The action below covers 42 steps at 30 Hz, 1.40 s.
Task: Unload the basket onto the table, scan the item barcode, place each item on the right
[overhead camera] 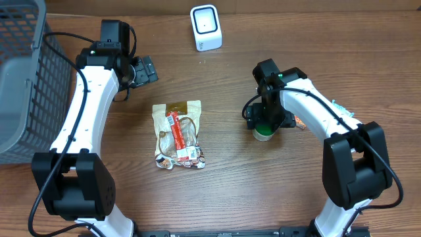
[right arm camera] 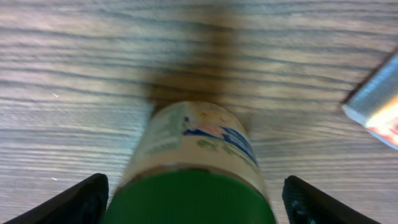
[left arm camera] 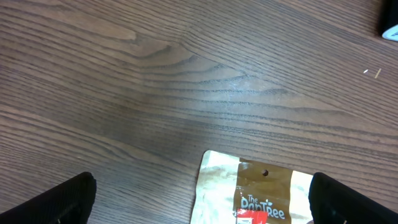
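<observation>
From above, a snack bag (overhead camera: 177, 135) lies flat in the middle of the brown wood surface (overhead camera: 230, 191). A small bottle (overhead camera: 264, 133) with a green lid stands well off to the right of the snack bag. The right hand (overhead camera: 266, 122) is straight over the bottle and hides most of it. A white scanner (overhead camera: 206, 27) stands past the snack bag, near the far edge. The left hand (overhead camera: 146, 68) is up and to the left of the snack bag, apart from it, and its fingers are spread wide with nothing in them. A gray basket (overhead camera: 23, 79) sits far to the left of the snack bag. A little packet (overhead camera: 299, 122) peeks out just past the bottle, on the side away from the snack bag.

The left wrist camera shows the left hand (left arm camera: 199, 205) above the top edge of the snack bag (left arm camera: 261, 193). Its two black fingers (left arm camera: 62, 202) are far apart at the bottom corners and hold nothing.

The right wrist camera shows the bottle (right arm camera: 193, 155) standing between the black fingers (right arm camera: 81, 202) of the right hand (right arm camera: 193, 199). The fingers are spread, one on each side of the green lid, with a thin gap by each, so the bottle is not squeezed. The picture is blurry. The corner of the little packet (right arm camera: 373, 106) lies on the surface to the right of the bottle.
</observation>
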Each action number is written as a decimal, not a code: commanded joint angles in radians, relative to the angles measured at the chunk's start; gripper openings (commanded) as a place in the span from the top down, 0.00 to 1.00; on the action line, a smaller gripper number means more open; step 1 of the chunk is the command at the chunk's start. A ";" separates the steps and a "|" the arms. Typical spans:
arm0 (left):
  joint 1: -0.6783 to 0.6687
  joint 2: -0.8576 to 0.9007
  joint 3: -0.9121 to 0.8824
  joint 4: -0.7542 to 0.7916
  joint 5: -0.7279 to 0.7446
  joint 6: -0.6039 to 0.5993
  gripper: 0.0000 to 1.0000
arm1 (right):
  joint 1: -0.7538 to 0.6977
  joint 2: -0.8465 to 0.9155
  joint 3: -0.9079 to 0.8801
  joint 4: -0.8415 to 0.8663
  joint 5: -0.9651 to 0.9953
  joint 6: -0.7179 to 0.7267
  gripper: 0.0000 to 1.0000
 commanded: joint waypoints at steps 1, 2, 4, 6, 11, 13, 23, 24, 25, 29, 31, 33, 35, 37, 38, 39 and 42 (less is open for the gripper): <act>-0.003 -0.017 0.020 0.002 0.005 -0.007 0.01 | 0.000 -0.003 -0.038 0.030 -0.024 -0.001 0.20; -0.003 -0.017 0.020 0.002 0.005 -0.007 0.00 | 0.000 -0.003 -0.043 0.042 -0.024 0.000 0.25; -0.003 -0.017 0.020 0.002 0.005 -0.007 0.00 | 0.000 -0.003 -0.043 0.052 -0.024 0.011 0.32; -0.003 -0.017 0.020 0.002 0.005 -0.007 0.00 | 0.000 -0.003 -0.043 0.063 -0.023 0.045 0.34; -0.003 -0.017 0.020 0.002 0.005 -0.007 0.00 | 0.000 -0.003 -0.043 0.132 -0.015 0.079 0.37; -0.003 -0.017 0.020 0.002 0.005 -0.007 0.00 | 0.000 -0.003 -0.043 0.171 0.002 0.079 0.38; -0.003 -0.017 0.020 0.002 0.005 -0.007 0.00 | 0.000 -0.003 -0.045 0.226 0.014 0.077 0.23; -0.003 -0.017 0.020 0.002 0.005 -0.007 0.00 | 0.000 -0.002 -0.048 0.228 0.014 0.074 0.20; -0.003 -0.017 0.020 0.002 0.005 -0.007 0.00 | 0.000 -0.002 -0.049 0.227 0.014 0.074 0.18; -0.003 -0.017 0.020 0.002 0.005 -0.007 0.00 | 0.000 -0.001 -0.072 0.247 0.015 0.073 0.12; -0.003 -0.017 0.020 0.002 0.005 -0.007 0.00 | 0.000 -0.001 -0.093 0.277 0.024 0.069 0.12; -0.003 -0.017 0.020 0.002 0.005 -0.007 0.00 | 0.000 0.001 -0.106 0.297 0.034 0.067 0.13; -0.003 -0.017 0.020 0.002 0.005 -0.007 0.00 | 0.000 0.001 -0.107 0.302 0.051 0.066 0.15; -0.003 -0.017 0.020 0.002 0.005 -0.007 0.00 | 0.000 0.001 -0.106 0.304 0.082 0.067 0.18; -0.003 -0.017 0.020 0.002 0.005 -0.007 0.00 | 0.000 0.001 -0.106 0.304 0.106 0.067 0.19; -0.003 -0.017 0.020 0.002 0.005 -0.007 0.00 | 0.000 0.001 -0.106 0.303 0.128 0.067 0.19; -0.003 -0.017 0.020 0.002 0.005 -0.007 0.00 | 0.000 0.000 -0.094 0.290 0.137 0.067 0.20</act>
